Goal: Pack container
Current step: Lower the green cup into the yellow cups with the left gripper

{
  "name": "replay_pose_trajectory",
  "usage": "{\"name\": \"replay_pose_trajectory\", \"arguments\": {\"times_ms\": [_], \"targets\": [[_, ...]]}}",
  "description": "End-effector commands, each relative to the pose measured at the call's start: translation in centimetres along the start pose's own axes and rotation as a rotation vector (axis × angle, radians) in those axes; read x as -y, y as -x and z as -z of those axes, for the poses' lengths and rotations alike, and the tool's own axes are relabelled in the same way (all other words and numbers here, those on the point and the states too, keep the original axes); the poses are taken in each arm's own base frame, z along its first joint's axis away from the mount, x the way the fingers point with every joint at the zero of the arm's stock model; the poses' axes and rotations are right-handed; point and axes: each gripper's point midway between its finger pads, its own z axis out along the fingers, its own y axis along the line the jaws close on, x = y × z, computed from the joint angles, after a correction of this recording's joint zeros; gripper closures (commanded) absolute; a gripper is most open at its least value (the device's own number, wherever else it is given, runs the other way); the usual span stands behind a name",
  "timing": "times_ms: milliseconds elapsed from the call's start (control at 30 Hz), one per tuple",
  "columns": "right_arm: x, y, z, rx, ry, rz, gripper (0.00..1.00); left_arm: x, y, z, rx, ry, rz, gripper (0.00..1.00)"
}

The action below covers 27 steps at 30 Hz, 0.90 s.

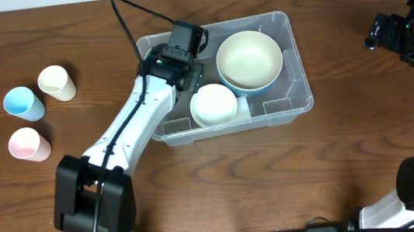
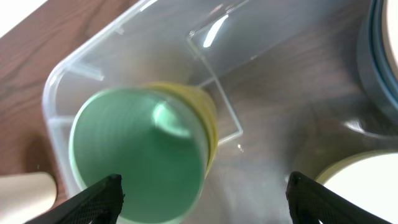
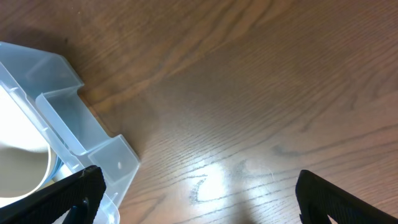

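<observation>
The clear plastic container (image 1: 302,82) stands mid-table. In it are a large cream bowl (image 1: 249,58) nested in a blue bowl (image 1: 245,90) and a smaller cream bowl (image 1: 213,104). My left gripper (image 1: 184,70) hangs over the container's left end, open. In the left wrist view a green cup (image 2: 137,155) nested in a yellow cup (image 2: 208,118) stands in the container's corner (image 2: 62,81) below the open left gripper (image 2: 205,186); the fingers do not press on it. My right gripper (image 1: 385,33) hovers open over bare table to the right of the container (image 3: 62,81).
Three loose cups stand on the table at the left: cream (image 1: 56,82), blue (image 1: 23,103) and pink (image 1: 28,144). The left arm's cable arcs over the container's back left corner. The wood table stretches bare under the right gripper (image 3: 199,186).
</observation>
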Motion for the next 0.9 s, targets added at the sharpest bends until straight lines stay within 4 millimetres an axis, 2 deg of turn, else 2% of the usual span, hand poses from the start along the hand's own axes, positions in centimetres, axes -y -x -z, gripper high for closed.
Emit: {"name": "replay_pose_trajectory", "arguments": {"times_ms": [0, 100, 200, 267, 500, 667, 867], "targets": [[0.0, 0.2, 0.5, 0.016, 0.005, -0.012, 0.01, -0.7, 0.2, 1.4, 0.005, 0.01, 0.052, 0.16], [0.0, 0.2, 0.5, 0.016, 0.005, -0.012, 0.01, -0.6, -0.5, 1.4, -0.026, 0.008, 0.05, 0.25], [0.0, 0.2, 0.5, 0.016, 0.005, -0.012, 0.01, -0.7, -0.9, 1.3, -0.037, 0.009, 0.048, 0.4], [0.0, 0.2, 0.5, 0.016, 0.005, -0.012, 0.01, -0.7, -1.0, 1.1, -0.042, 0.01, 0.048, 0.47], [0.0, 0.2, 0.5, 0.016, 0.005, -0.012, 0.01, -1.7, -1.5, -0.9, -0.07, 0.025, 0.044, 0.49], [0.0, 0.2, 0.5, 0.016, 0.005, -0.012, 0.01, -2.3, -2.3, -2.4, -0.105, 0.032, 0.023, 0.56], [0.0, 0.2, 0.5, 0.016, 0.005, -0.012, 0.01, -2.4, -2.1, -2.6, -0.098, 0.034, 0.029, 0.59]]}}
